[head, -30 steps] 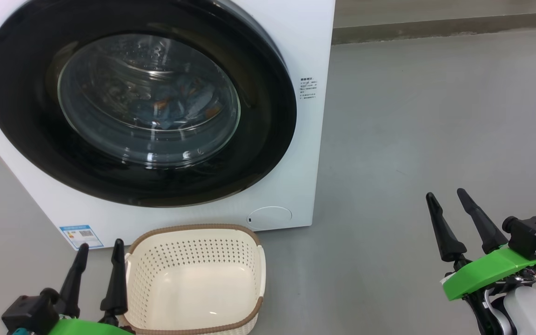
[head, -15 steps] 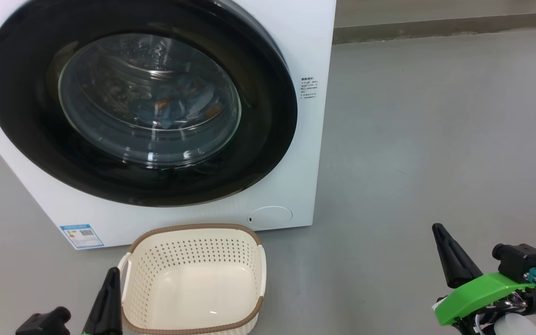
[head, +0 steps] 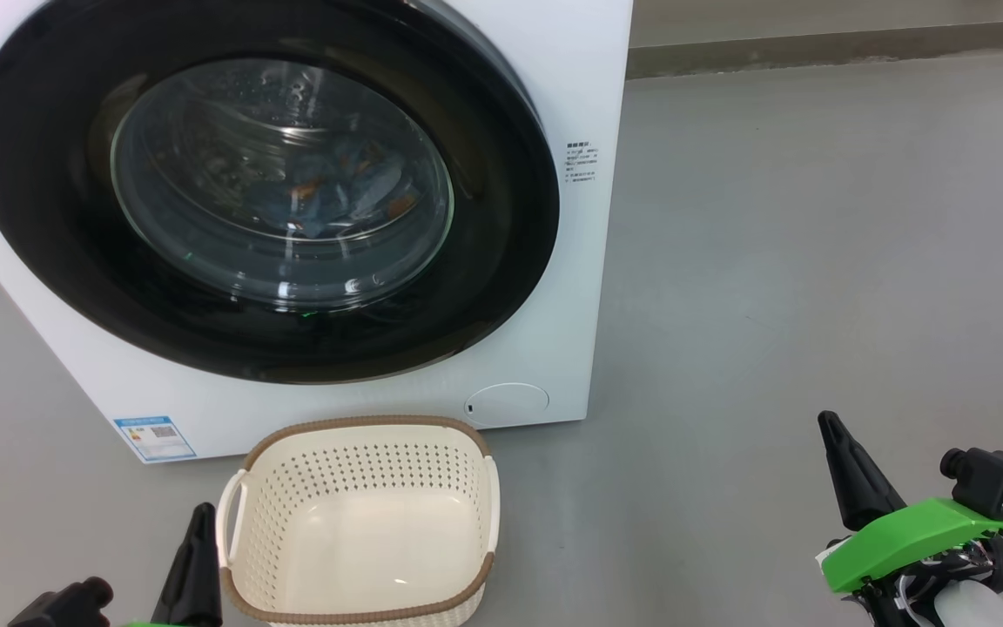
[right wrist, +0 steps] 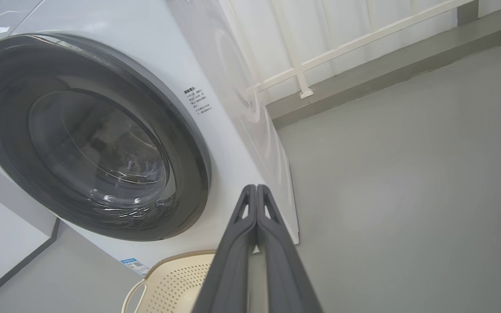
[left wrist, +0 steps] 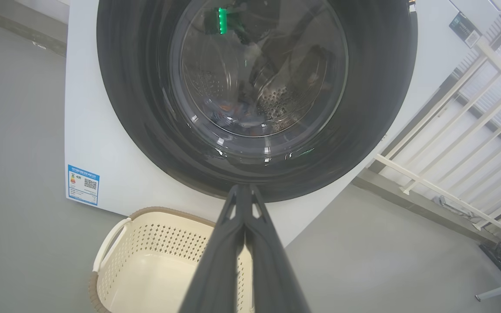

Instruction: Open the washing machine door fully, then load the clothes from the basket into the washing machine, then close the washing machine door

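Since the washing machine door (head: 501, 226) sits flush at 11 o'clock with the clothes (head: 336, 196) behind its glass and the basket (head: 362, 424) at 6 empty, I judge nothing's left. On left gripper (left wrist: 244, 189) and right gripper (right wrist: 255, 188), fingers pressed together, holding nothing.

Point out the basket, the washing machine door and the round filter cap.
basket (head: 362, 475), head view, perforated back wall.
washing machine door (head: 282, 185), head view, centre of the glass bowl.
filter cap (head: 508, 403), head view, middle of the cap.
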You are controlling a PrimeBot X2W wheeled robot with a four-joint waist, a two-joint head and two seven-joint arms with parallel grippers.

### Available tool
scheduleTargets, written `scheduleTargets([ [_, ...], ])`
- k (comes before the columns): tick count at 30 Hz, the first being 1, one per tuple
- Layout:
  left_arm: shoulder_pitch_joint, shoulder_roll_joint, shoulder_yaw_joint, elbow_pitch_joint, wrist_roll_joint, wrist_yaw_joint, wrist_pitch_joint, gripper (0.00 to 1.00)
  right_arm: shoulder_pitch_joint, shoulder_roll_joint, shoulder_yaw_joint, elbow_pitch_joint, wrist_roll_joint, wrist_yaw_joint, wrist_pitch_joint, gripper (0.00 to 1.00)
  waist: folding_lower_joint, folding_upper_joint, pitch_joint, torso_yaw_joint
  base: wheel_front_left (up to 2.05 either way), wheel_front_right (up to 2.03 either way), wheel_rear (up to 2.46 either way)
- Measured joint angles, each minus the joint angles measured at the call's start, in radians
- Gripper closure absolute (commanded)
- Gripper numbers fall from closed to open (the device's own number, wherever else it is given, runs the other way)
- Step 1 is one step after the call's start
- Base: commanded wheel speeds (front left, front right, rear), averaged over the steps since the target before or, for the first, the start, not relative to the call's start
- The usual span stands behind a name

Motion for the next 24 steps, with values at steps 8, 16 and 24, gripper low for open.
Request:
scheduleTargets([
  [8,0.0,-0.004,0.009,0.0,-0.061,0.0,0.018,1.0,0.0,0.014,-0.026,-0.008,0.056,0.0,0.017,1.0,0.0,0.0,0.002,0.002,0.0,0.0,0.0],
  [16,-0.004,-0.01,0.024,-0.002,-0.129,-0.002,0.037,1.0,0.0,0.025,-0.049,-0.018,0.126,0.0,0.041,1.0,0.0,0.0,0.003,0.004,0.0,0.0,0.0],
  [24,-0.004,-0.026,0.039,-0.002,-0.205,-0.002,0.061,1.0,0.0,0.042,-0.073,-0.028,0.207,0.0,0.069,1.0,0.0,0.0,0.006,0.007,0.0,0.0,0.0],
])
